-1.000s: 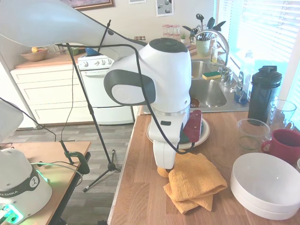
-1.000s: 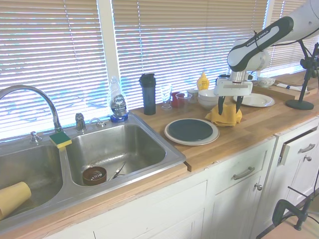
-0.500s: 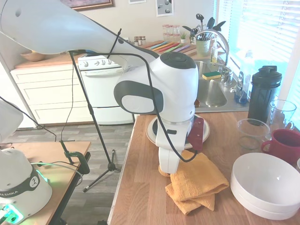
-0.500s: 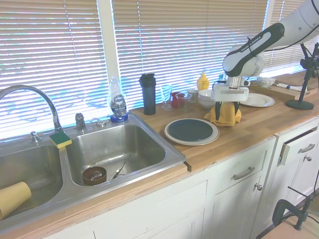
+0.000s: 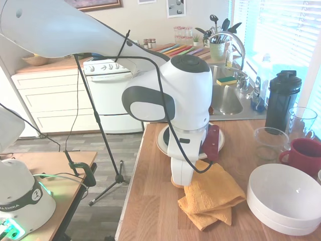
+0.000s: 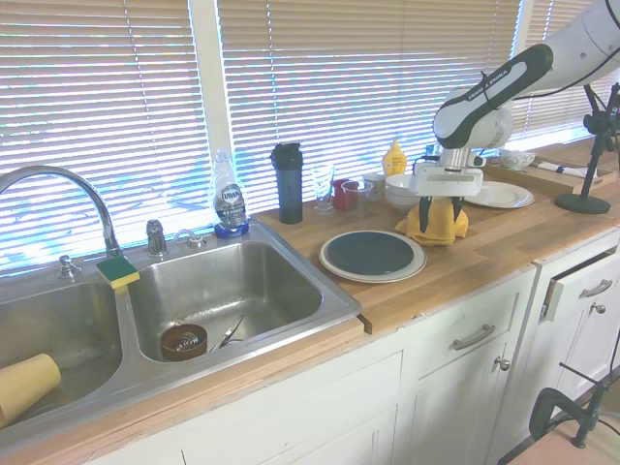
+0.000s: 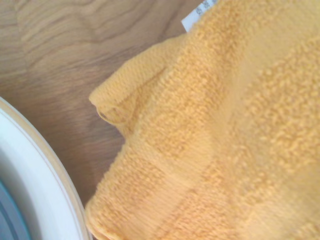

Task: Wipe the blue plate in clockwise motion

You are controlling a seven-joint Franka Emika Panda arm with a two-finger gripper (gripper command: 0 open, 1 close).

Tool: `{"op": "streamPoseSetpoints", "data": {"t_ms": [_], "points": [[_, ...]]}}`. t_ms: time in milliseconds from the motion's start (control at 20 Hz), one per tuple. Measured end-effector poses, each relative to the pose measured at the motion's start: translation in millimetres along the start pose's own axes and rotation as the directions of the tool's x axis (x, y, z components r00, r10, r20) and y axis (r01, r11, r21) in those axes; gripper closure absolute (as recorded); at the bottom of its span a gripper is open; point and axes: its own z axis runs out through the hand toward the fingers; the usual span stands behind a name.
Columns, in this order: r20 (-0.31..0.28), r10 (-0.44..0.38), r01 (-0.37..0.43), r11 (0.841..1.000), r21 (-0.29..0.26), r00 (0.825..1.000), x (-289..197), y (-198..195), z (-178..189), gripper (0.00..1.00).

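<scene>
Round, glossy dark teal-blue plate (image 6: 371, 253), set on a wider cream-white plate (image 6: 332, 263); folded terry-cloth towel (image 5: 210, 196) in mustard orange with a small white tag (image 7: 199, 12). Butcher-block wooden countertop (image 6: 489, 247) in warm honey brown with visible grain, over cream-white cabinet fronts (image 6: 455, 387). Tall shaker bottle (image 5: 282, 100) black; ceramic mug (image 5: 306, 154) deep red; stacked large bowls (image 5: 283, 198) plain white; kitchen sponge (image 6: 117, 270) yellow with a green top.

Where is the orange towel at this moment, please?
In the second exterior view, the orange towel lies on the wooden counter under the gripper, between the blue plate and the white bowls.
</scene>
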Motion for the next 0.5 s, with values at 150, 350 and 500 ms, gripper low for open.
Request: {"op": "streamPoseSetpoints", "data": {"t_ms": [150, 350, 500], "points": [[-0.002, 0.0, 0.0, 1.0, 0.002, 1.0, 0.2, -0.2, -0.2, 1.0], [-0.005, 0.0, 0.0, 1.0, 0.006, 1.0, 0.6, -0.6, -0.6, 1.0], [-0.011, -0.002, 0.002, 1.0, 0.013, 1.0, 0.3, -1.9, -1.4, 1.0]]}}
